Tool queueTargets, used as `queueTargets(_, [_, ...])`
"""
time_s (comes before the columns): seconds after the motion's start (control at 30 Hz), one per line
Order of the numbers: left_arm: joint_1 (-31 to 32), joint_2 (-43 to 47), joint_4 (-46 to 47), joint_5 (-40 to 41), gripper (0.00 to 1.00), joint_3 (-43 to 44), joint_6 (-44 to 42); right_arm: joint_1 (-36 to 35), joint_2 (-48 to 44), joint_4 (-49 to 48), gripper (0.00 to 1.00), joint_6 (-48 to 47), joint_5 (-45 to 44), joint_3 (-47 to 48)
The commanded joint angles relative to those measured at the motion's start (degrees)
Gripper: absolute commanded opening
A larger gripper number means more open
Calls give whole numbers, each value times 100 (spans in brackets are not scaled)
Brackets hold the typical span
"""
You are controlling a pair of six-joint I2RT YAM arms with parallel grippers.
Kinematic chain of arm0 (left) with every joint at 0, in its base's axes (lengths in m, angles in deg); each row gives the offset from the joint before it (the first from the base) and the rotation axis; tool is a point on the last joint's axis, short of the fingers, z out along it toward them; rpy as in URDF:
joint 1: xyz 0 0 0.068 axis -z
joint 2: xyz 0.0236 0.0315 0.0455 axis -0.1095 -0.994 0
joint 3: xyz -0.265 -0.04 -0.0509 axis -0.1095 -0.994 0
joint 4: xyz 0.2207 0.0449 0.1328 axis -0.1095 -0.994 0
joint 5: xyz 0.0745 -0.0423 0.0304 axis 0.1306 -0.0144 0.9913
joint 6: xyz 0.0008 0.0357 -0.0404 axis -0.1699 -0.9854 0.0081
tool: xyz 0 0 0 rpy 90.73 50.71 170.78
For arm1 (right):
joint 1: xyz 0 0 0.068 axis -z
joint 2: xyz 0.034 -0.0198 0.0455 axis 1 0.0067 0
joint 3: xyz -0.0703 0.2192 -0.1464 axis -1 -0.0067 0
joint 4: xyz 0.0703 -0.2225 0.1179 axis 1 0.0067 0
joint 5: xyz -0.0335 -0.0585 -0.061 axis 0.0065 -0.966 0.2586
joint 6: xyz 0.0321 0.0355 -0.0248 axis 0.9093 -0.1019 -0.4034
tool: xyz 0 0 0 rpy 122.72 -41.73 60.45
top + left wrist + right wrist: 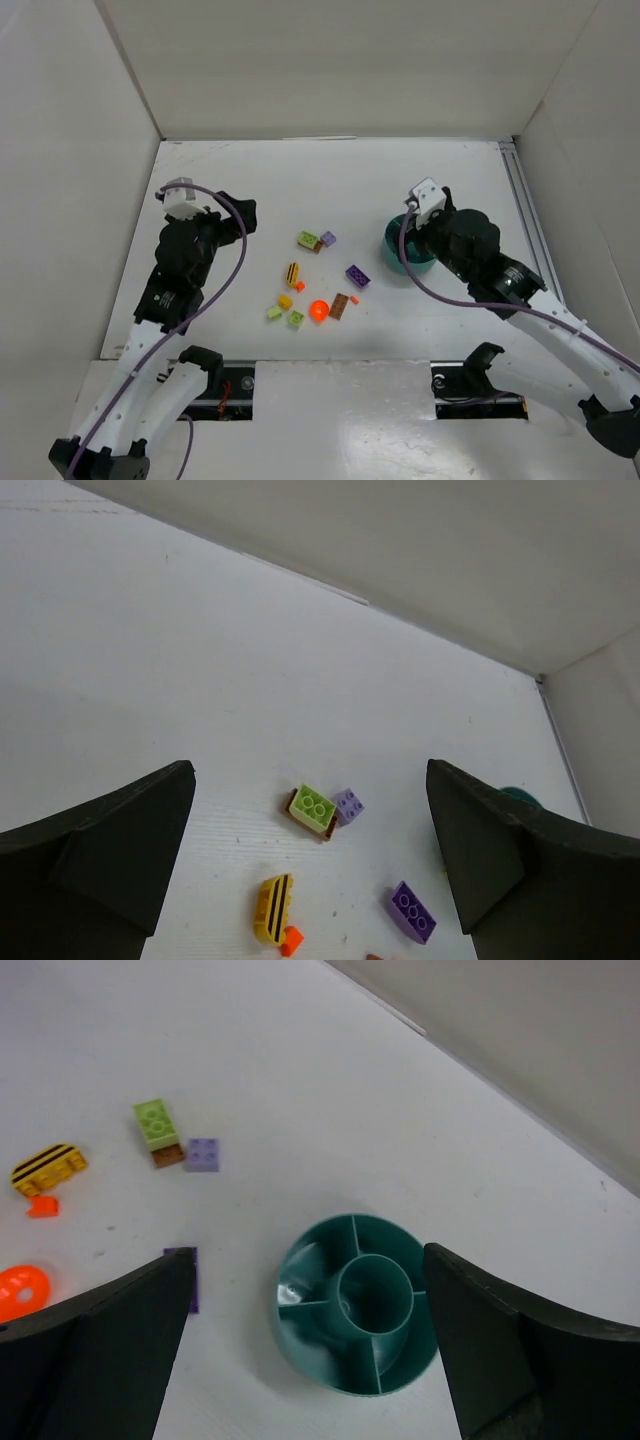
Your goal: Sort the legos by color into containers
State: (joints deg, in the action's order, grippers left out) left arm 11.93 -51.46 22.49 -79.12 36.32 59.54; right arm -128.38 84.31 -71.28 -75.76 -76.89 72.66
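- Evidently nothing was sorted yet: legos (pixel 357 276) lay scattered left of the empty teal bowl (pixel 353 1219).
- Both the left gripper (pixel 310 765) and the right gripper (pixel 309 1250) gaped wide, holding nothing.

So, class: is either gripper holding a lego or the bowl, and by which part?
Nothing is held. The left gripper and the right gripper are open and empty; the legos lie loose on the table.

Legos (pixel 357 276): loose scatter; lime green, purple, yellow, orange, brown.
Teal divided bowl (pixel 352 1220): upright, right of the scatter, apart.
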Motion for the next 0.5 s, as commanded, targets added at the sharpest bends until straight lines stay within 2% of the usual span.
queueTargets(0.0, [59,350,-230,250,100,-30,210,-533,-133,-158,99,-297,146,227])
queueTargets(0.07, [59,491,-107,109,100,-136,209,-702,69,-237,99,-455,329,113])
queueTargets(0.1, [59,492,-106,-22,100,-206,157,-764,157,-403,99,-526,775,52])
queueTargets(0.2, [59,492,253,-653,100,-400,104,-835,806,-712,99,-702,1323,-89])
queueTargets(0.3, [59,361,622,-1208,100,-575,-63,-957,1641,-835,99,-377,1324,-19])
queueTargets(0.47, [59,237,992,-1544,100,-839,-63,-1440,2231,-1108,99,70,464,-89])
